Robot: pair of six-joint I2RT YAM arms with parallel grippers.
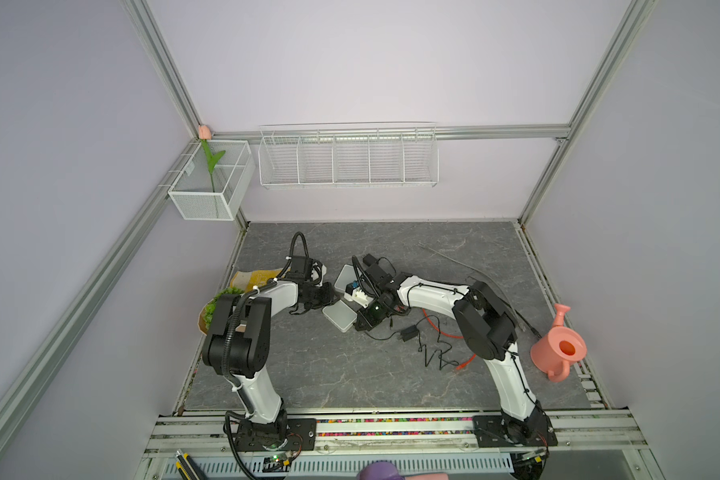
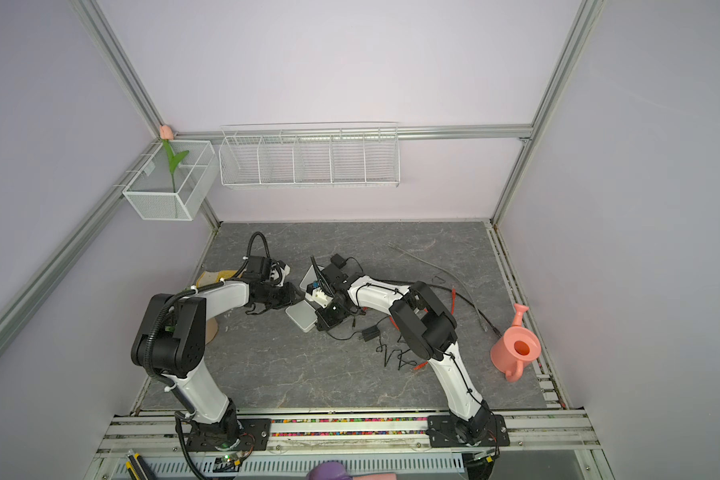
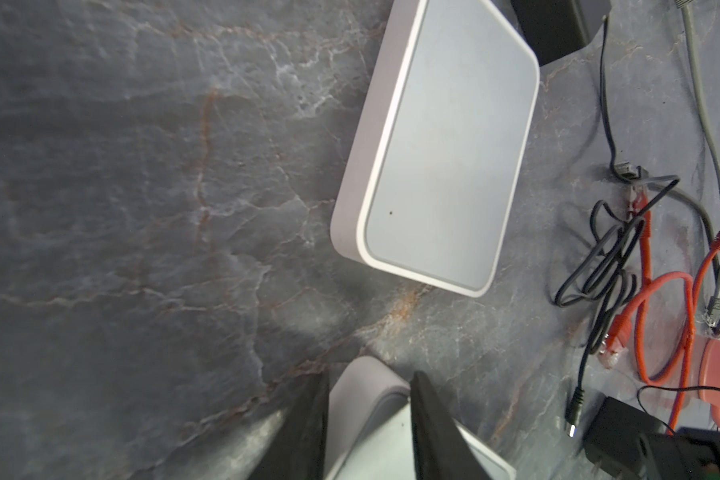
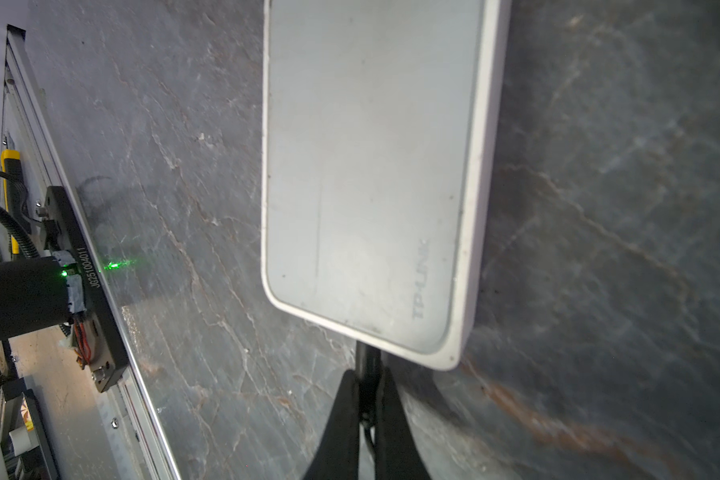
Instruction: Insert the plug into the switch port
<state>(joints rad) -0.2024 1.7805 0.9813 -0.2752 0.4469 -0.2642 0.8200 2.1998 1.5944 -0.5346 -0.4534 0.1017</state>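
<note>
- plug (image 4: 366,359): thin black barrel, pinched between the fingertips of the right gripper (image 4: 368,374). The jaws are almost pressed together on it.
- Plug tip runs up to the end edge of the switch (image 4: 371,178), close to a corner, in the lower middle of the right wrist view. The port face is hidden, so I can't tell if the plug is seated.
- The switch is a flat white box with a TP-LINK mark on top, lying flat on the grey marble table (image 1: 308,374). In a top view the switch (image 1: 339,316) sits just below frame centre.
- Right arm: base at lower right on the rail, elbow raised right of centre. The forearm runs up-left, and the wrist is bent back down-left, so the gripper meets the switch from its right side.
- left gripper (image 3: 371,378): fingers part-spread and set either side of a corner of the switch (image 3: 366,405), at the bottom middle of the left wrist view.
- In a top view the second switch (image 1: 344,274) lies just below centre, partly under the right wrist and near the first switch, not touching it.
- Left arm: base at lower left, elbow folded at left, forearm roughly level, pointing right towards centre.
- Right of the switch: black adapter (image 1: 408,332) with a thin kinked lead, and beyond it an orange cable (image 1: 441,330).
- Pink watering can (image 1: 558,347) at the right edge of the table, well apart.
</note>
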